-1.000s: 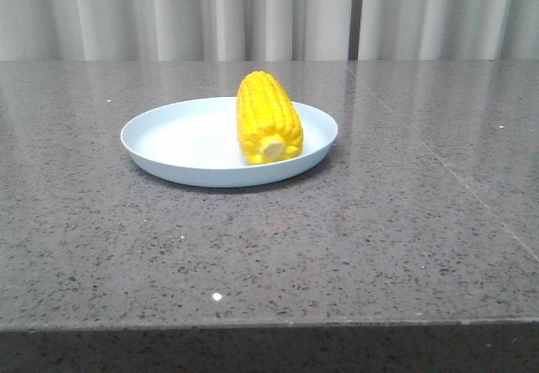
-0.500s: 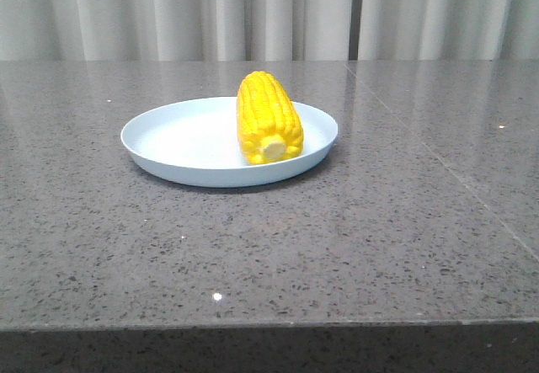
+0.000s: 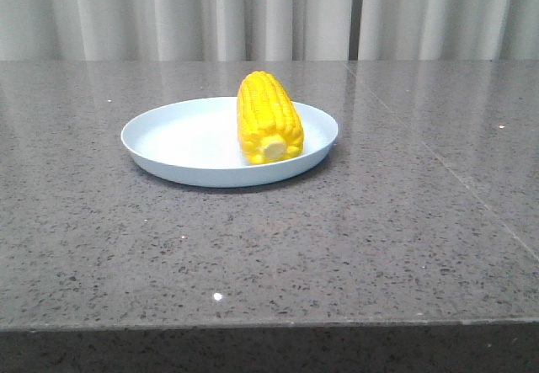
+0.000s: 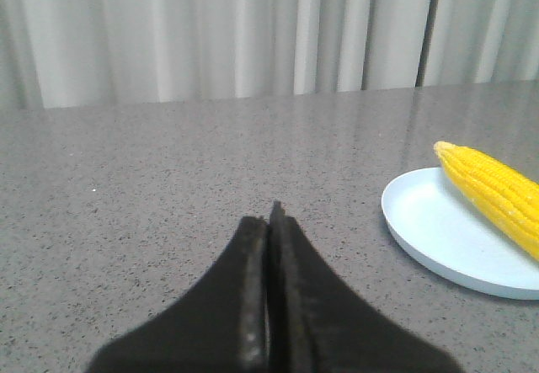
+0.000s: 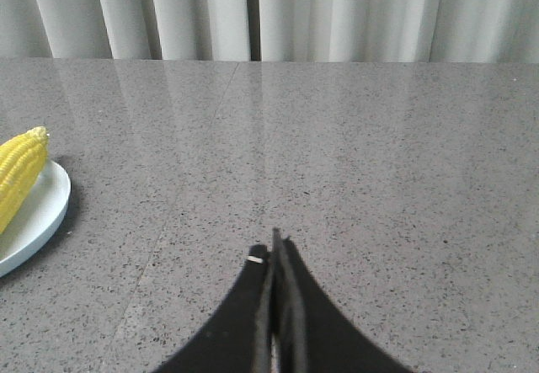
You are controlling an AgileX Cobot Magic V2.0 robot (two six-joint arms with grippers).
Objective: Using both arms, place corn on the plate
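Note:
The yellow corn [image 3: 268,118] lies on the pale blue plate [image 3: 181,141], on its right half, with the pale cut end toward the camera. Neither arm shows in the front view. In the left wrist view my left gripper [image 4: 270,218] is shut with nothing in it, above bare table; the plate [image 4: 425,230] and corn [image 4: 497,189] sit off to one side, well apart from it. In the right wrist view my right gripper [image 5: 274,249] is shut and empty as well, with the plate's rim [image 5: 46,209] and the corn's tip [image 5: 21,167] at the frame's edge.
A grey speckled stone table [image 3: 379,221] carries the plate; its front edge runs along the bottom of the front view. Pale curtains [image 3: 269,11] hang behind the far edge. A seam line [image 3: 438,158] crosses the tabletop on the right.

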